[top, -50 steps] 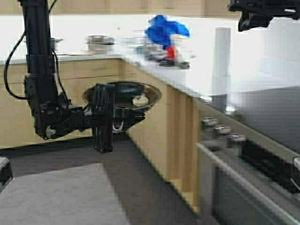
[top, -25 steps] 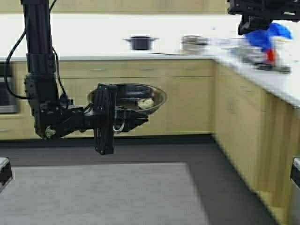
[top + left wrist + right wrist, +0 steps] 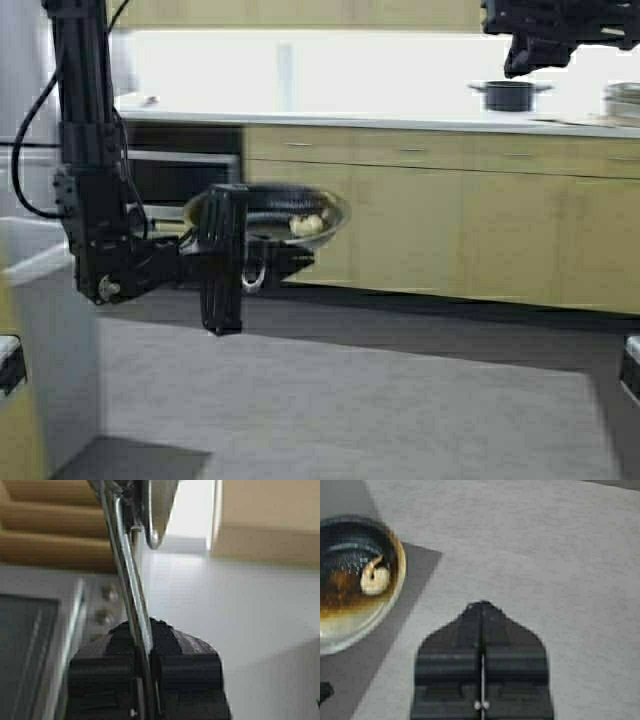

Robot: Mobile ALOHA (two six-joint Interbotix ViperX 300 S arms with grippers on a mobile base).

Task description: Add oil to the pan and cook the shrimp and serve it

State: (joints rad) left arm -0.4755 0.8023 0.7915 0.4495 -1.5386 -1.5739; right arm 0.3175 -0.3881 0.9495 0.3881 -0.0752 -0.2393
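Shrimp (image 3: 307, 224) sits loose at 3 o'clock in pan (image 3: 266, 212) — likely slides; left gripper (image 3: 145, 655) fingers clamped on thin stiff handle (image 3: 127, 580); right gripper (image 3: 481, 625) fingers together.

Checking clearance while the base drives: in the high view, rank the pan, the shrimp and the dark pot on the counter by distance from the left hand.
1. The pan: its handle is clamped in the left hand.
2. The shrimp: lying inside the pan, toward its right.
3. The dark pot: far right, on the back counter.

pan (image 3: 268, 215) handle hidden behind left gripper (image 3: 225, 258)
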